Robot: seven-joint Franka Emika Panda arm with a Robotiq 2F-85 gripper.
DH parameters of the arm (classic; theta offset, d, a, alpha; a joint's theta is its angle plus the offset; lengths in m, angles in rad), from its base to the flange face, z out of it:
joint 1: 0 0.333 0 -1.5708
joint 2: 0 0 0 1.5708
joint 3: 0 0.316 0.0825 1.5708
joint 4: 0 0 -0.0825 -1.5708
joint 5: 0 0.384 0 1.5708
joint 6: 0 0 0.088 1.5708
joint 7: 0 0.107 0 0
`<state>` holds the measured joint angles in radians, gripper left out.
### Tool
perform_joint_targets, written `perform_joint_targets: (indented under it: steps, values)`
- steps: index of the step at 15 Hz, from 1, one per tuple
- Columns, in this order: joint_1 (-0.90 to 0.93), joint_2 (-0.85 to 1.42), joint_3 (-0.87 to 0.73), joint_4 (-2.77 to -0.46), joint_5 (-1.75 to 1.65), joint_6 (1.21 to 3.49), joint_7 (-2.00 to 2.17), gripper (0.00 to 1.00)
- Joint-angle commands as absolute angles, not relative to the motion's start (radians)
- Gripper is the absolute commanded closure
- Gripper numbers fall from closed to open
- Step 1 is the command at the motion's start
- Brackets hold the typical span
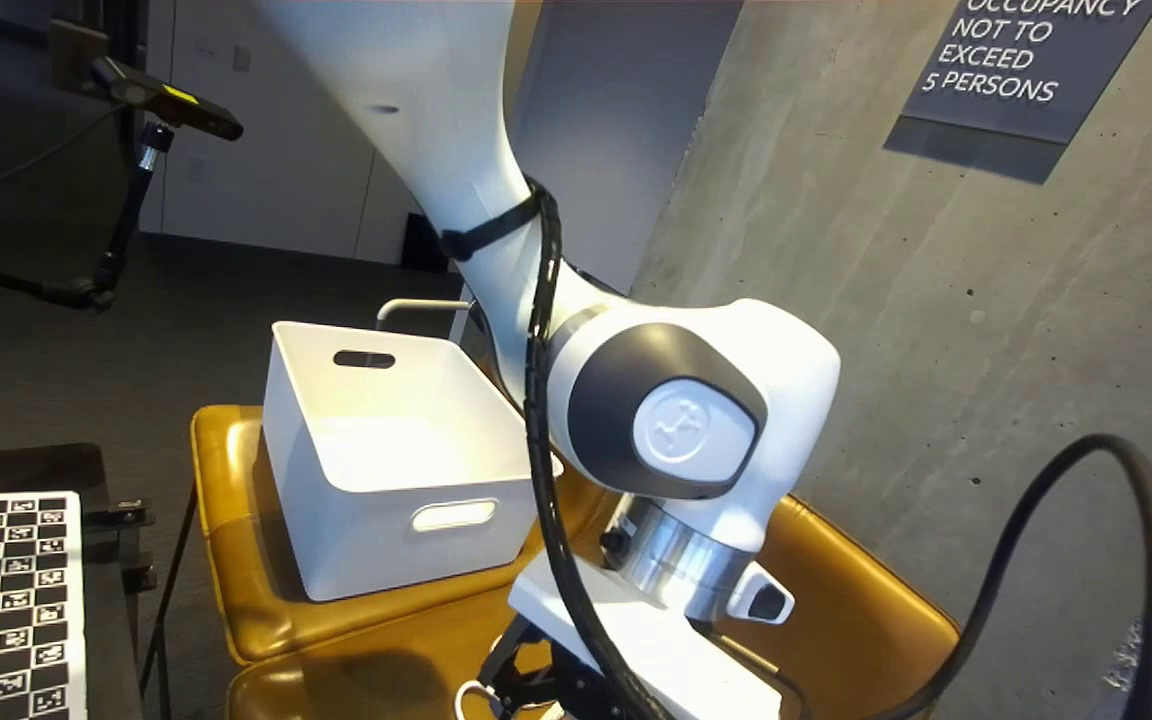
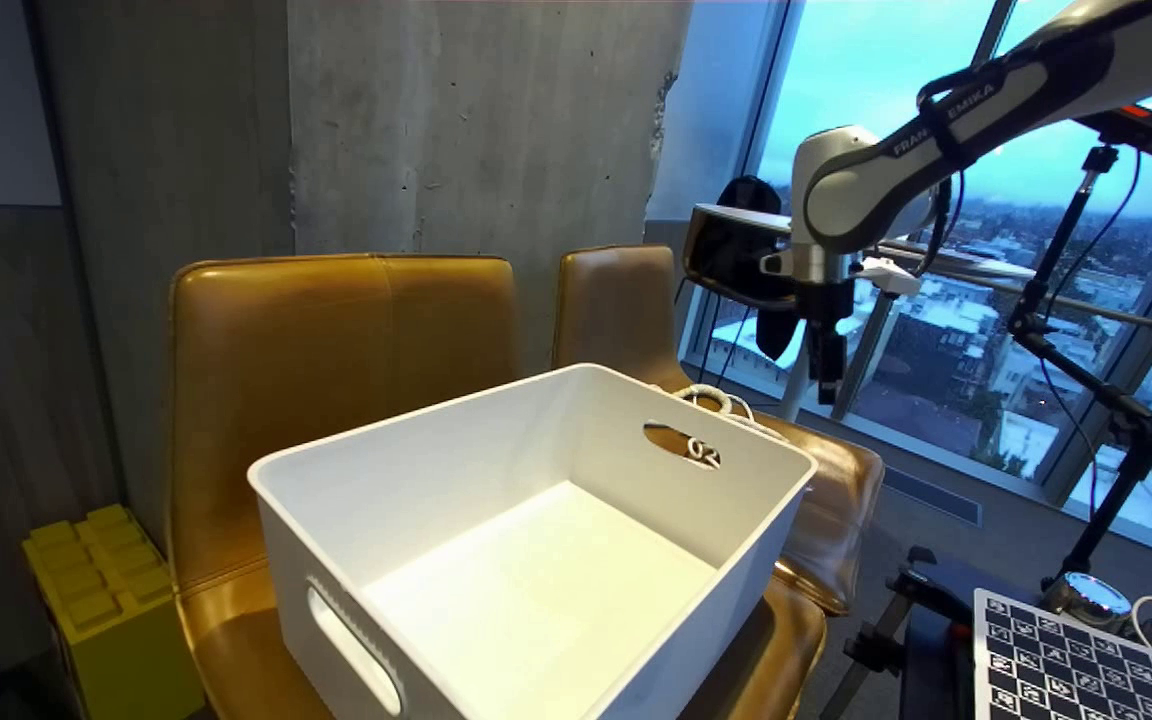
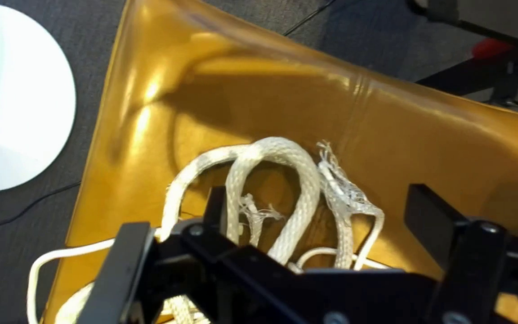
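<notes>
The white rope (image 3: 309, 180) lay in loose loops upon a golden-brown chair seat (image 3: 421, 135), together with a thin white cord (image 3: 74, 251), and one of its ends (image 3: 346, 193) was visibly frayed. The gripper (image 2: 828, 375) hung over this seat, pointing downward, and its fingers (image 3: 434, 227) stood wide apart, with nothing held between them. In the wrist view one finger covered a part of the rope, so I could not tell for certain whether it touched there, but in an exterior view it seemed to be above. About the progress, I would judge that only the positioning over the rope was done: no strand was gripped or lifted, and a grip was still to be made. Just beside, on the neighbouring chair (image 2: 356, 400), stood a white box (image 1: 376, 545), upright and open at the top; in an exterior view some rope was seen beyond it. Farther out there were a round white base (image 3: 25, 112) on the floor (image 3: 97, 27), a checkered board (image 1: 6, 600), a camera (image 1: 171, 105) on a jointed stand (image 1: 126, 225), a concrete wall (image 1: 936, 350) with a sign (image 1: 996, 80), and a large window (image 2: 886, 90).
</notes>
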<state>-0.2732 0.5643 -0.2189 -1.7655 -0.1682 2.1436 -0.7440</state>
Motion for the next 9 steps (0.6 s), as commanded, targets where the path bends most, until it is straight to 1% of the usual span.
perform_joint_targets:
  steps: [1, 4, 6, 9]
  values:
    - [-0.292, 0.558, -0.193, -1.878, -0.263, 2.362, -0.759, 0.0]
    - [-0.288, 0.531, -0.194, -2.03, -0.306, 2.537, -0.736, 0.0]
    - [-0.286, 0.521, -0.195, -2.107, -0.32, 2.61, -0.733, 0.0]
    - [-0.288, 0.533, -0.186, -2.141, -0.325, 2.665, -0.742, 0.0]
